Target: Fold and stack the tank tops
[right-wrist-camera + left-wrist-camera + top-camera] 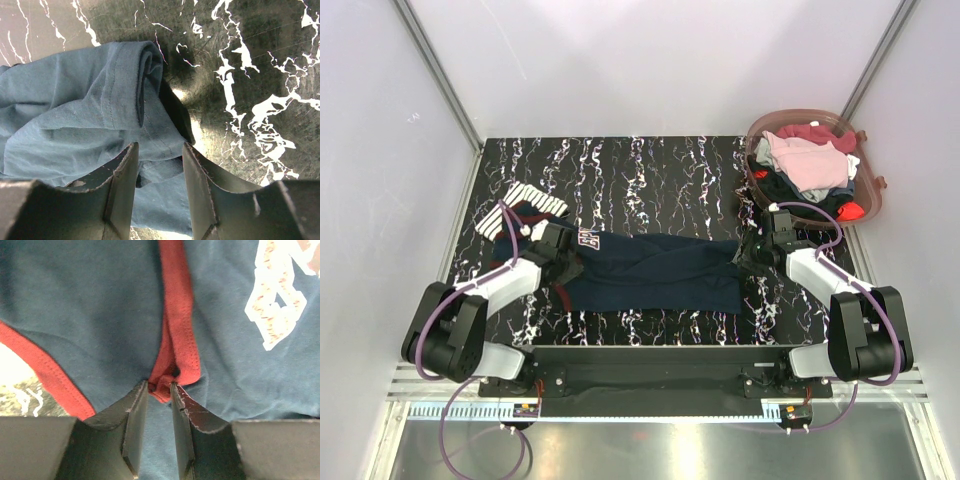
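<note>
**Figure. Navy top laid out for folding, seen from above and from both wrists.** The navy tank top [650, 270] lies lengthwise across the near middle of the table [650, 165], neck end to the left and hem to the right, with an arm posted at each end (probably so the cloth can be drawn flat between them before a fold).

The left gripper [159, 385] is low over the neck end. Its jaws are nearly together and pinch a bunched fold of the red trim [175, 315], which puckers up between the tips. A white print [280, 295] lies just right of that trim.

The right gripper [160, 147] stands over the hem with its jaws apart, straddling the cloth rather than nipping it. Here the hem has rolled over on itself and is rumpled, so it will likely need smoothing.

The striped tank top [520, 200] sits at the far left, already folded small and partly hidden by navy cloth with red trim (a likely base for the stack). The arm's hose crosses over it, so any lift toward it must clear that pile.

A basket [873, 190] heaped with other clothes stands at the far right, just behind the right arm, crowding its swing.
</note>
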`<state>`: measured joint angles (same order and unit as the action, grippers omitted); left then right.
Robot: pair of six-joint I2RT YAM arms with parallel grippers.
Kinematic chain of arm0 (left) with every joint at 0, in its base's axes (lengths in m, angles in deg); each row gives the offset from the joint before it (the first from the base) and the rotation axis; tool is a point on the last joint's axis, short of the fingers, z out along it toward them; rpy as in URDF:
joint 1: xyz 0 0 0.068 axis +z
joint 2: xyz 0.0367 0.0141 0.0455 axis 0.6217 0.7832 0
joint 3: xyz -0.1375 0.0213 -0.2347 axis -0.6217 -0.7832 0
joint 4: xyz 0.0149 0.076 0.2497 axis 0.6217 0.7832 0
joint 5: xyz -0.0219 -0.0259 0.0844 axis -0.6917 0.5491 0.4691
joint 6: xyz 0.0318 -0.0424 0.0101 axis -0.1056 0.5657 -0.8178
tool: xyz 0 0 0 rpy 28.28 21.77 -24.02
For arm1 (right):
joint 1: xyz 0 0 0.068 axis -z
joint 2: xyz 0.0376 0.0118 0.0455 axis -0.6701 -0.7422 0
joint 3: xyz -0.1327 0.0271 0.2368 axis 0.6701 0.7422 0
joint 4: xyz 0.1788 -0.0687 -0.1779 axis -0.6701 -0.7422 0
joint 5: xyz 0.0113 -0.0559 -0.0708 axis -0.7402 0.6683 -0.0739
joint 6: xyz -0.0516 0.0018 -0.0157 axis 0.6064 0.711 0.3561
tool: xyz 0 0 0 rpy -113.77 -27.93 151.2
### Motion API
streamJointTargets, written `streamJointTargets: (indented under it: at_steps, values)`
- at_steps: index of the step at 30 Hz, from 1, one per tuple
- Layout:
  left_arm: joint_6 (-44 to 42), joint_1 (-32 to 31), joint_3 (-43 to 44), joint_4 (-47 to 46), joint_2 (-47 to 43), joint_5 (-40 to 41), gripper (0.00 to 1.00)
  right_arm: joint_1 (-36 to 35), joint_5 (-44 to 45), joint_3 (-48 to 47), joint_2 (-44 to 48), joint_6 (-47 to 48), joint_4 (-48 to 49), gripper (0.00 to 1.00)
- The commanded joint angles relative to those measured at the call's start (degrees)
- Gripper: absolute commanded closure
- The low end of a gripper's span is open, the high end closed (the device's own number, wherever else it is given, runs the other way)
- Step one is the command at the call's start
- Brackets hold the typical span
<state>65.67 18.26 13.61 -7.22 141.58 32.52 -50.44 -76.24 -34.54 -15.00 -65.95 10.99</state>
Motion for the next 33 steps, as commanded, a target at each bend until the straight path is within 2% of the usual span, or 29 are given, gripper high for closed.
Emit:
streamJointTargets:
  at_steps: [1,6,8,9,12,15,20,24,33]
  values:
    - [-0.7,-0.2,1.8,-2.5,1.1,0.1,0.68,-0.3,-0.8,-0.3,1.2,0.3,1.4,0.52]
    - [-1.2,-0.2,2.4,-2.7,2.0,0.6,0.65,-0.3,-1.0,-0.5,1.1,0.4,1.5,0.52]
    - [-1.0,-0.2,2.6,-2.6,2.2,1.0,0.72,-0.3,-1.0,-0.4,1.0,0.5,1.5,0.52]
    - [-0.9,-0.2,2.7,-2.5,2.1,1.3,0.86,-0.2,-1.0,-0.4,1.1,0.4,1.5,0.52]
    - [-1.3,-0.2,3.2,-0.8,1.0,1.8,0.99,-0.3,-1.1,-0.4,1.0,0.6,1.3,0.52]
    - [-1.3,-0.2,4.0,1.6,-2.1,2.4,1.00,-0.3,-1.3,-0.2,1.2,0.4,1.3,0.50]
    - [-1.4,0.5,6.0,6.6,-9.0,2.3,1.00,-0.3,-2.3,0.0,1.2,0.2,1.4,0.40]
    - [-1.9,5.3,7.3,8.0,-12.7,-2.3,1.00,-0.3,-4.4,0.7,0.9,-0.6,2.2,0.40]
    - [-0.7,10.5,9.5,8.7,-16.8,-3.6,1.00,-0.3,-6.5,1.6,0.8,-2.1,3.8,0.47]
